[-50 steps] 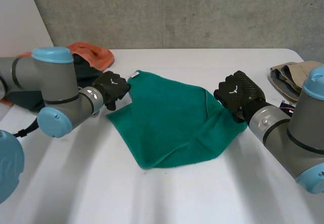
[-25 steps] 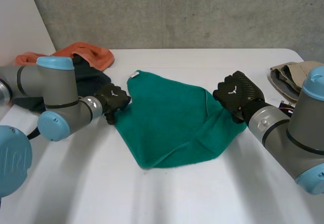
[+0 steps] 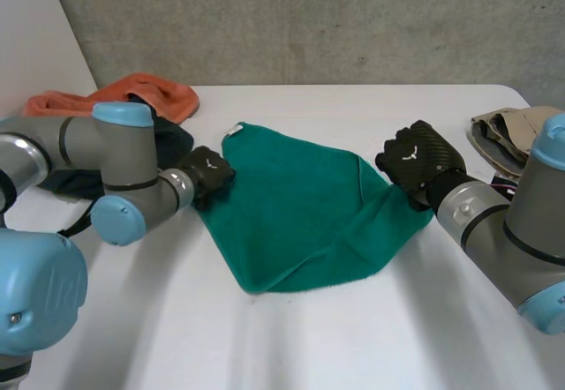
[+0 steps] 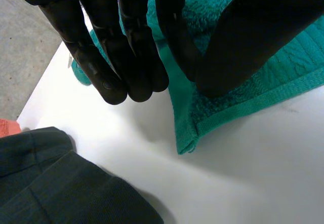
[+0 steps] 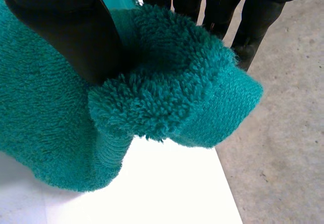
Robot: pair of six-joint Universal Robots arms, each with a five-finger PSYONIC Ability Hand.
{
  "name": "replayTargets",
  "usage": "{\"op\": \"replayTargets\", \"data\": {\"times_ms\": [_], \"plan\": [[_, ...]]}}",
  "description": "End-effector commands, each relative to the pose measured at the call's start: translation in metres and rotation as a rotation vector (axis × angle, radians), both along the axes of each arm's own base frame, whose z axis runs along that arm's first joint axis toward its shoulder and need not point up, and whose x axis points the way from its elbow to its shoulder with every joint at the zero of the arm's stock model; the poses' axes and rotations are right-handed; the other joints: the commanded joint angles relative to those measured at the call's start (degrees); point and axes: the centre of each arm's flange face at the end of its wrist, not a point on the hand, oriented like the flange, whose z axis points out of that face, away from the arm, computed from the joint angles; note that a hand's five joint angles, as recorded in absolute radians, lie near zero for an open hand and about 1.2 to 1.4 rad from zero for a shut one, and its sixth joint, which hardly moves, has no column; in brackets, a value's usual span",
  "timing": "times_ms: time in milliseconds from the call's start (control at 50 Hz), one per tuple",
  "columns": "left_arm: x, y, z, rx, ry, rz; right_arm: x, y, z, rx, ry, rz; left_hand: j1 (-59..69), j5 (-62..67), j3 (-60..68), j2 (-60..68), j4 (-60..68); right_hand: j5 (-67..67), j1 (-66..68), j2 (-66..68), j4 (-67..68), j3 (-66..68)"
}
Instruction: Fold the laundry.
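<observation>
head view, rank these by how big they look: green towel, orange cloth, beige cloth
1. green towel, clearly the largest
2. orange cloth
3. beige cloth
The last two look close in size and both are partly hidden, so their order is unsure.

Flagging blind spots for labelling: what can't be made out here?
Left hand grip: left wrist view, the hand covers the towel edge.
Dark garment: head view, mostly behind left arm.
Beige cloth: head view, cut off by right arm and frame edge.
Towel corner in right hand: both its views, bunched inside the grip.
</observation>
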Motion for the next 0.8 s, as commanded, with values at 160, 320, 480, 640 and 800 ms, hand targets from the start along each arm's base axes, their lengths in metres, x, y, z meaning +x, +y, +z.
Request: {"op": "replayTargets", "data": {"times_ms": [160,320,480,640,800], "plan": [[0.037,0.027,0.074,-0.056,0.004,0.067,-0.021,-0.009,0.033,0.026,-0.022,-0.067,13.1,13.0,12.1,11.7,11.6,14.7,17.1,12.4,11.5,12.0],[0.047,0.038,0.063,-0.014,0.02,0.065,-0.034,-0.023,0.026,0.073,0.004,-0.143,13.1,13.0,12.1,11.7,11.6,14.7,17.1,12.4,11.5,12.0],[0.036,0.017,0.03,-0.024,0.031,0.045,-0.025,-0.019,0.012,0.096,0.016,-0.12,-28.1,-28.2,-29.1,-29.5,-29.6,14.7,17.1,12.4,11.5,12.0],[0.03,0.008,0.024,0.065,0.068,0.003,-0.019,-0.017,0.008,0.085,0.013,-0.103,-25.8,-25.8,-26.7,-27.1,-27.2,14.7,17.1,12.4,11.5,12.0],[0.024,0.008,0.011,0.144,0.058,-0.013,-0.017,-0.018,0.004,0.082,0.014,-0.096,-25.8,-25.8,-26.7,-27.1,-27.2,14.7,17.1,12.4,11.5,12.0]]}}
